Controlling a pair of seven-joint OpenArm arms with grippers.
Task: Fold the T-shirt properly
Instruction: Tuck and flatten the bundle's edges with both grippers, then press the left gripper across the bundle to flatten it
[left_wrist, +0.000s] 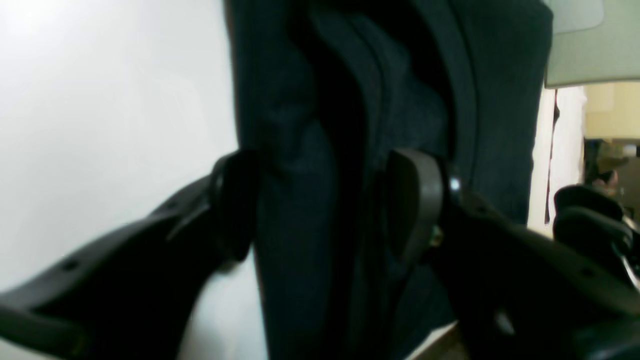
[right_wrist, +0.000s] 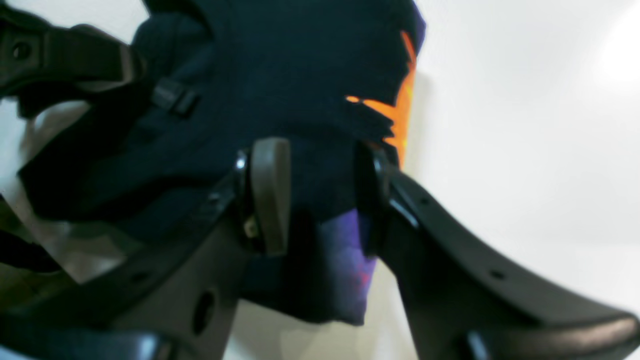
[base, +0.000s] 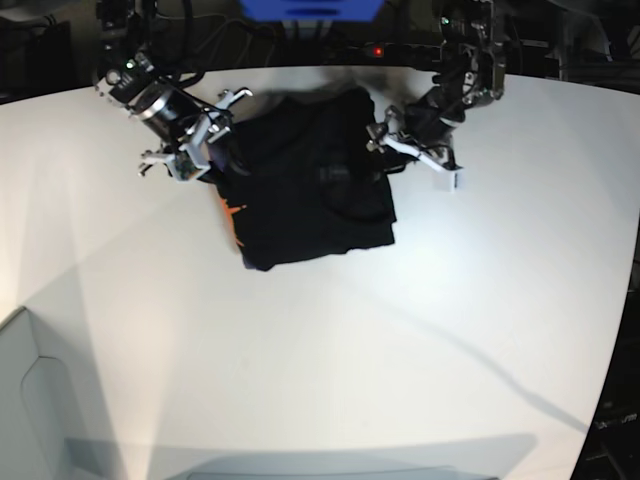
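T-shirt (base: 310, 190) bundled on table (base: 400, 350) between my grippers | right gripper (right_wrist: 320, 195) part open over its edge | left gripper (left_wrist: 325, 205) straddles opposite fold, grip uncertain | both equally near

Right gripper (right_wrist: 320, 195) jaws are apart over a bunched fold of the black T-shirt (right_wrist: 260, 85), orange and purple print showing at its edge, above a white worktop (right_wrist: 525, 150); another dark gripper (right_wrist: 65, 55) at upper left.
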